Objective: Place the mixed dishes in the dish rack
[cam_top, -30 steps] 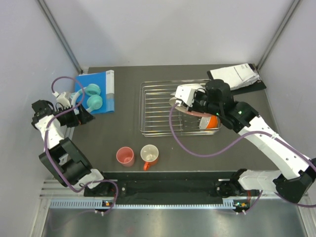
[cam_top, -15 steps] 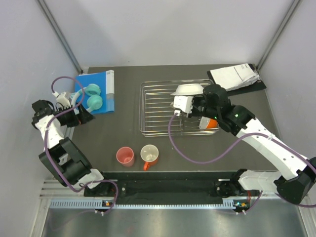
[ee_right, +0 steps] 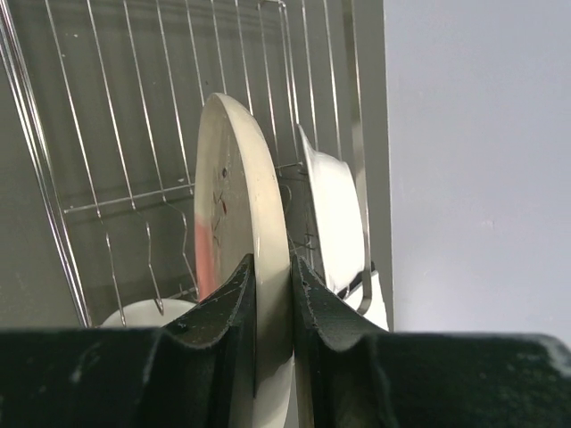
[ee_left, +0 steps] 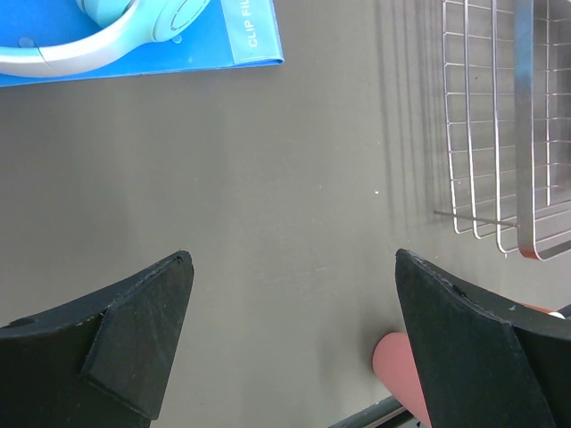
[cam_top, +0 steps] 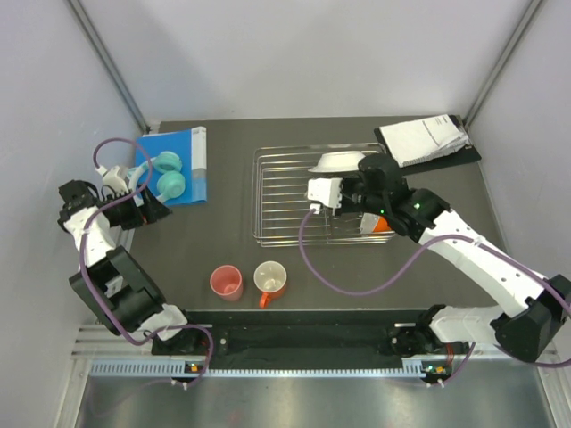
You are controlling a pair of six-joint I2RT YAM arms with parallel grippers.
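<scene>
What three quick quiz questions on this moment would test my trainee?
1. True or false: the left claw is shut on a dish.
2. The right claw grips: A) a spoon; B) the cream-and-pink plate, held on edge at the dish rack; C) a sponge.
3. Which two dishes stand on the table in front of the dish rack?
Key: 1 false, it is open and empty. 2 B. 3 the pink cup and the orange mug.
</scene>
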